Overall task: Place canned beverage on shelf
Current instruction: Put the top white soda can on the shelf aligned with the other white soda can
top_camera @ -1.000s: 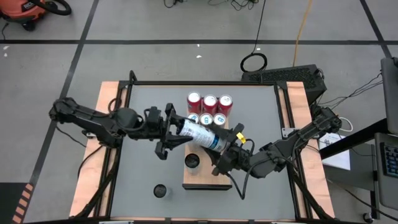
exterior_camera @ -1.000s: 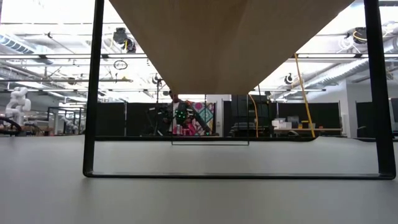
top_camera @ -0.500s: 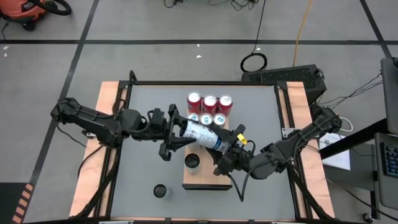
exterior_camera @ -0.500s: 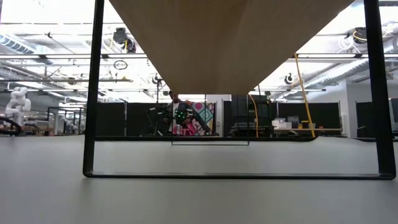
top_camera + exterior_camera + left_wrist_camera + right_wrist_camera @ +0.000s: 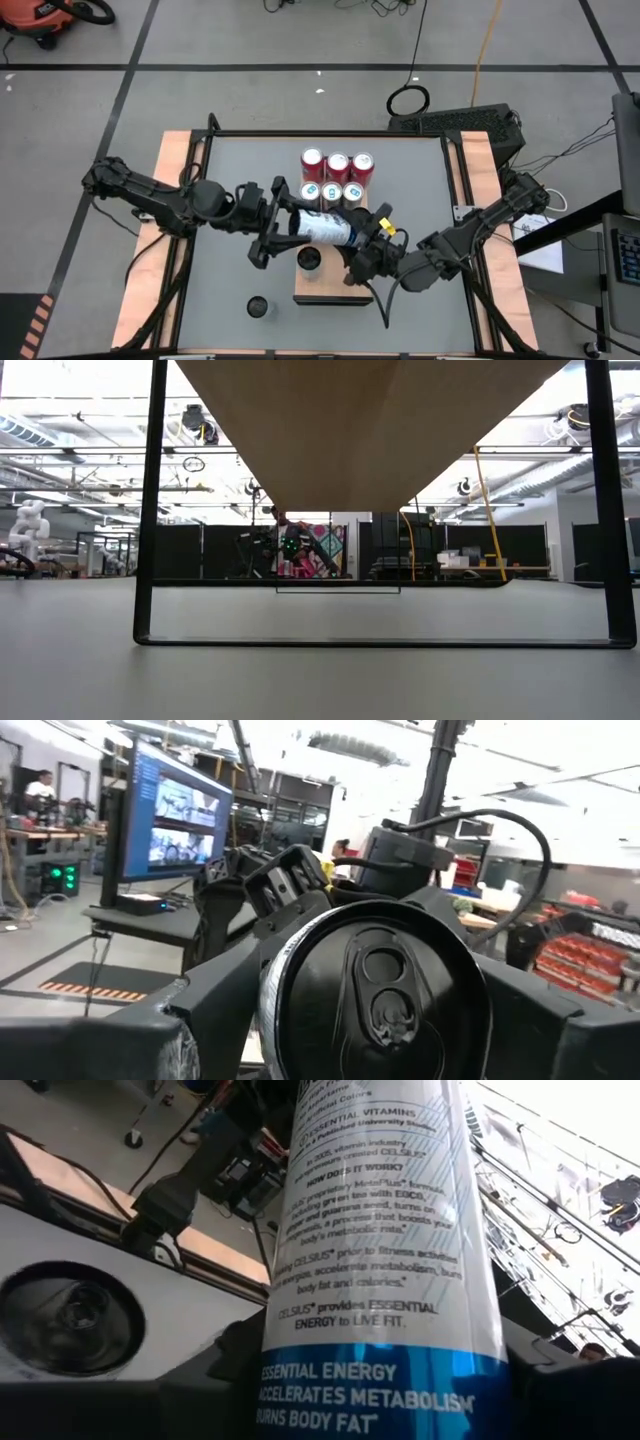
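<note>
- At centre frame, the can (image 5: 322, 226) lies level between both tools above the shelf (image 5: 340, 292), no longer tilted.
- Left tool (image 5: 272, 224) caps its top; grip undeterminable.
- Right tool (image 5: 366, 238) clasps its base; handover unfinished.

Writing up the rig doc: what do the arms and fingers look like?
Both arms are dark and multi-jointed, with black cables along them. The left gripper has blocky black fingers. The right gripper is black with a yellow tag beside it.

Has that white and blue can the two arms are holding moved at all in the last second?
Yes. In the high view the white and blue can has swung flatter and slid toward the shelf, away from the red cans.
</note>
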Robot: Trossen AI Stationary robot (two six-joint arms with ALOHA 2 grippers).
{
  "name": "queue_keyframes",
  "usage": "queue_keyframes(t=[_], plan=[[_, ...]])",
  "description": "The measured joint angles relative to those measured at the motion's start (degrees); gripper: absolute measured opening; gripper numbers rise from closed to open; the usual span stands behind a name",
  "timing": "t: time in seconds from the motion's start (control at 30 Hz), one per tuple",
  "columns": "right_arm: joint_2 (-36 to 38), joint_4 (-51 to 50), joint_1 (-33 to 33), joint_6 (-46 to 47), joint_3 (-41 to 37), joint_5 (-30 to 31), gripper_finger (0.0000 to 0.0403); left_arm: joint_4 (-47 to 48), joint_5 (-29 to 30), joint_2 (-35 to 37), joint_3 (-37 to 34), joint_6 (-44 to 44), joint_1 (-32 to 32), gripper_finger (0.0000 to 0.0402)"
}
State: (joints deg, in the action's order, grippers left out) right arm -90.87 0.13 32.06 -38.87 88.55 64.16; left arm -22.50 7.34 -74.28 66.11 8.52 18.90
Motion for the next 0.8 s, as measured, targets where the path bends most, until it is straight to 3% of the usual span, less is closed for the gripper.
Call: queue_keyframes(t=[0.17, 0.43, 0.6, 0.8], plan=[[0.00, -0.17, 1.98, 0.05, 0.00, -0.08, 0.0222, 0.43, -2.81, -0.02, 0.00, -3.22, 0.99, 0.0306], [1.10, -1.16, 6.94, 2.33, 0.02, 0.59, 0.0208, -2.86, -7.86, 0.00, -0.07, -8.98, 3.01, 0.0306], [3.50, -8.38, 10.01, 12.13, 0.01, 0.05, 0.0212, -2.62, -8.24, 0.01, -0.07, -16.46, 4.33, 0.0306], [7.79, -22.54, 11.95, 31.86, 0.11, -12.89, 0.0211, -2.38, -7.61, -0.21, -0.07, -19.46, 6.40, 0.0306]])
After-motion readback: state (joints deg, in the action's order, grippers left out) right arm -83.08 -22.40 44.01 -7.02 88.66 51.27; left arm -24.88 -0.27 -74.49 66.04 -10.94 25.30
